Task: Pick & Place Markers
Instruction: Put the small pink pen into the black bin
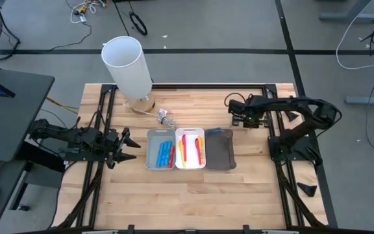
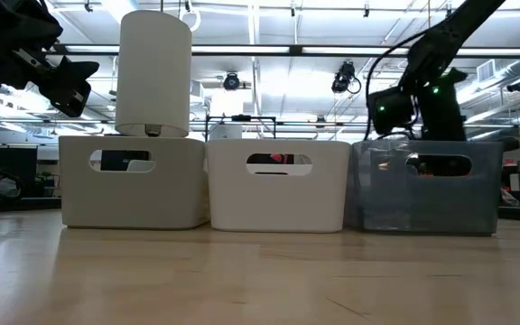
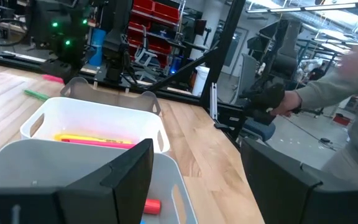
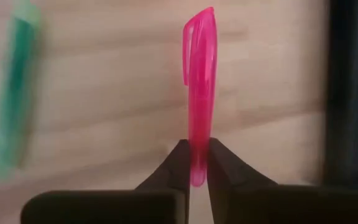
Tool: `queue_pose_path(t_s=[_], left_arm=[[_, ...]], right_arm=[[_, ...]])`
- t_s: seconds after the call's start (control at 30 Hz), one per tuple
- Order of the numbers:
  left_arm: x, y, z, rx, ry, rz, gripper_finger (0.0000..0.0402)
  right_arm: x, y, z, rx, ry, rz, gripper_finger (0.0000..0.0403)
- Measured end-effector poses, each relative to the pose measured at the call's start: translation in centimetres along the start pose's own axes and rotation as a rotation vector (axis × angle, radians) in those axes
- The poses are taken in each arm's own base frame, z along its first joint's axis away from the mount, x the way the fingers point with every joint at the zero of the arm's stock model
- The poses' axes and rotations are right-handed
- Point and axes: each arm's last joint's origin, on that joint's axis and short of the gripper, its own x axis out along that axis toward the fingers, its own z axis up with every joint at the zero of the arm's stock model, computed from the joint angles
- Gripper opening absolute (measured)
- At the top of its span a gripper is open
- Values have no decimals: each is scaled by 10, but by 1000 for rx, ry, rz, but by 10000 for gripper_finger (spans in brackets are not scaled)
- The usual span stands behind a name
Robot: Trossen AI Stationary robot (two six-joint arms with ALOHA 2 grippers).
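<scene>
Wood table (image 1: 193, 195) on a grey floor, cables around it. Three trays sit side by side at table centre: grey tray (image 1: 160, 157) at 9 o'clock of the row, white tray (image 1: 190, 149) in the middle, dark tray (image 1: 220, 151) at 3 o'clock. Grey tray holds blue markers (image 1: 164, 153) plus a red one; exact count unclear. White tray holds yellow and red/pink markers (image 1: 189, 148), about four. One tall white cylinder (image 1: 128, 65) stands at 11 o'clock of the trays. Right gripper (image 1: 236, 121) is at 1 o'clock of the dark tray, low over the table, fingers clenched on one pink marker (image 4: 199, 93), gripping its lower end. One green marker (image 4: 11, 93) lies on the wood beside it, apart. Left gripper (image 1: 130, 147) waits at 9 o'clock of the grey tray, fingers spread, nothing held. A person's sleeve (image 3: 334, 87) shows in the room beyond.
</scene>
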Motion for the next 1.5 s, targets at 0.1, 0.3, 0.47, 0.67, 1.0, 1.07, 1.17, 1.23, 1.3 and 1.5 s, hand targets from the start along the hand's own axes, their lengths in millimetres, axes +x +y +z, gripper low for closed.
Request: queue_pose_path(t_s=[0.1, 0.3, 0.47, 0.67, 1.0, 1.07, 1.17, 1.23, 1.3, 1.5], left_arm=[[0, 0, 0, 0, 0, 0, 248], [0, 0, 0, 0, 0, 0, 248], [0, 0, 0, 0, 0, 0, 248], [0, 0, 0, 0, 0, 0, 248], [0, 0, 0, 0, 0, 0, 248], [0, 0, 0, 0, 0, 0, 248], [0, 0, 0, 0, 0, 0, 248], [0, 0, 0, 0, 0, 0, 248], [0, 0, 0, 0, 0, 0, 248], [0, 0, 0, 0, 0, 0, 248]], right_arm=[[-11, -8, -8, -25, -10, 14, 26], [-35, -19, -21, -46, -50, 135, 25], [-50, -30, -31, -68, -65, 221, 25], [-64, -35, -41, -86, -39, 218, 24], [-121, -32, -53, -119, -9, 169, 26], [-134, -27, -57, -123, 2, 167, 26], [-152, -17, -65, -133, 24, 191, 27], [-160, -9, -73, -142, 44, 208, 27], [-168, -1, -80, -150, 69, 222, 27], [-180, 20, -109, -161, 102, 227, 27]])
